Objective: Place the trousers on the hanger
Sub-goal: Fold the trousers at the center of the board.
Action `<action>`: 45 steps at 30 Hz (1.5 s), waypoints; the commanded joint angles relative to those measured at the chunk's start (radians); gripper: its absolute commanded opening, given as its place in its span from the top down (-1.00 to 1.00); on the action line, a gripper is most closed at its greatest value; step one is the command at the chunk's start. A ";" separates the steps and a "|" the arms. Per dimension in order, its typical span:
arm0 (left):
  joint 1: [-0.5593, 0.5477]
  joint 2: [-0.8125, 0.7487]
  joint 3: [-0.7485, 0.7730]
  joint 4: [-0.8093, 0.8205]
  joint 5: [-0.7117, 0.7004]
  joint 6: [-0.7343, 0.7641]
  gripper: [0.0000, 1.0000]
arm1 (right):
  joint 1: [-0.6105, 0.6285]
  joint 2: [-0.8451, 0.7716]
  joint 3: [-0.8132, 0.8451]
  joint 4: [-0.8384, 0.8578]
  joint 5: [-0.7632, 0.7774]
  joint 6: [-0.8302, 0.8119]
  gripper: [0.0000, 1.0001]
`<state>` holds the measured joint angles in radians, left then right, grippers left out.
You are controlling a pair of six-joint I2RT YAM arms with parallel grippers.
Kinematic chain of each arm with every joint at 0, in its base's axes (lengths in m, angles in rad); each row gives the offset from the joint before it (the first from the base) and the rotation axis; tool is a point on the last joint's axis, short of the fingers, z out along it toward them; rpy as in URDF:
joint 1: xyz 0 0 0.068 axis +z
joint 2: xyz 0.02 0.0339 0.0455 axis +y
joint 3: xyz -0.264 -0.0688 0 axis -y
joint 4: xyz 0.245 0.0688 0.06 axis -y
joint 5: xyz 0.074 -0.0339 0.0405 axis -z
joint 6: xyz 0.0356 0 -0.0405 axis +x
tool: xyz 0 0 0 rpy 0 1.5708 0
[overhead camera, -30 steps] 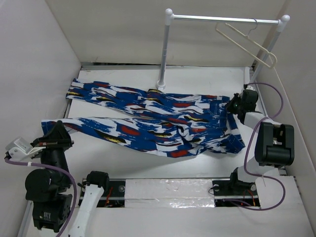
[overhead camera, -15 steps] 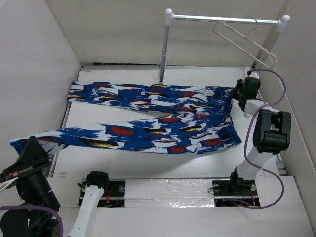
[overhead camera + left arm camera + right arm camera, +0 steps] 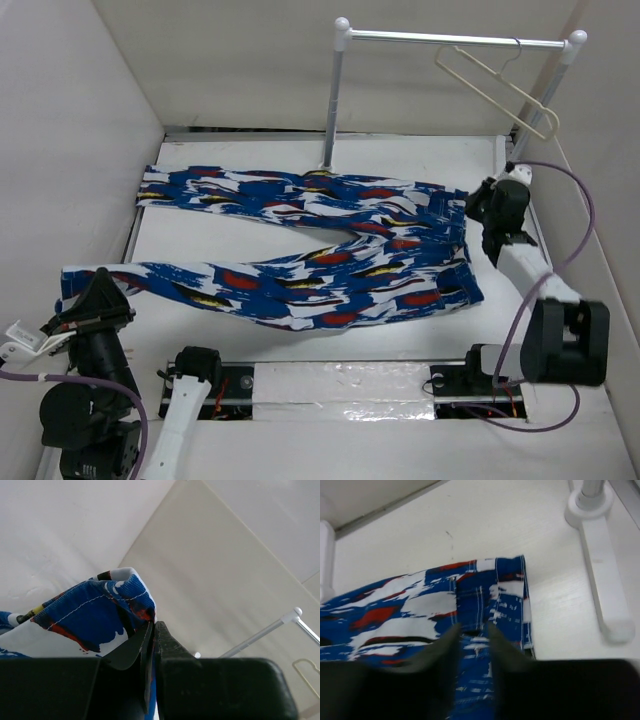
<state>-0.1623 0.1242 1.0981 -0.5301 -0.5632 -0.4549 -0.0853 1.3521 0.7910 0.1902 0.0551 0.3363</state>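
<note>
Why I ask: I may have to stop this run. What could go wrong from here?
1. The left gripper pinches only a hem corner of the trousers, so the cloth may slip out when lifted.
2. The right gripper is nearly shut above the cloth, holding nothing; a pull from the left would likely drag the whole garment.
3. The hanger hangs tilted on the rail by its hook; a bump from an arm might knock it off.
</note>
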 commanded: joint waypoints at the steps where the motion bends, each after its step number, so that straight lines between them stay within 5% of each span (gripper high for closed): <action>1: -0.005 -0.046 -0.026 0.074 0.035 -0.011 1.00 | -0.004 -0.224 -0.160 -0.087 0.083 0.021 1.00; 6: -0.026 -0.078 -0.096 0.104 0.089 -0.030 1.00 | -0.070 -0.418 -0.367 -0.149 -0.019 0.004 0.90; 8: -0.035 -0.090 -0.112 0.105 0.118 -0.028 1.00 | -0.080 -0.416 -0.394 -0.155 -0.098 0.015 0.76; 12: -0.045 -0.121 -0.132 0.094 0.137 -0.005 1.00 | -0.056 -0.377 -0.423 -0.094 -0.292 0.056 0.79; 15: -0.045 -0.150 -0.130 0.081 0.117 0.002 1.00 | -0.025 -0.331 -0.444 -0.008 -0.261 0.110 0.66; 29: -0.045 -0.159 -0.106 0.025 0.092 0.012 1.00 | -0.045 0.195 -0.112 0.133 -0.366 0.150 0.57; 33: -0.045 -0.153 -0.128 0.009 0.094 0.015 1.00 | -0.054 0.268 -0.010 0.138 -0.385 0.141 0.75; 37: -0.045 -0.173 -0.159 0.012 0.095 0.009 1.00 | -0.045 0.190 0.013 0.106 -0.390 0.116 0.62; 42: -0.045 -0.198 -0.199 0.030 0.098 0.002 1.00 | -0.060 -0.059 -0.171 -0.036 -0.232 0.050 -0.10; 45: -0.054 -0.213 -0.225 0.045 0.115 -0.005 1.00 | -0.132 -0.256 -0.300 -0.098 -0.173 0.061 -0.11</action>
<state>-0.2024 0.0086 0.8906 -0.5499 -0.4648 -0.4549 -0.1661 1.2045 0.5865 0.1886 -0.2157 0.4160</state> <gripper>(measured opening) 0.010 0.554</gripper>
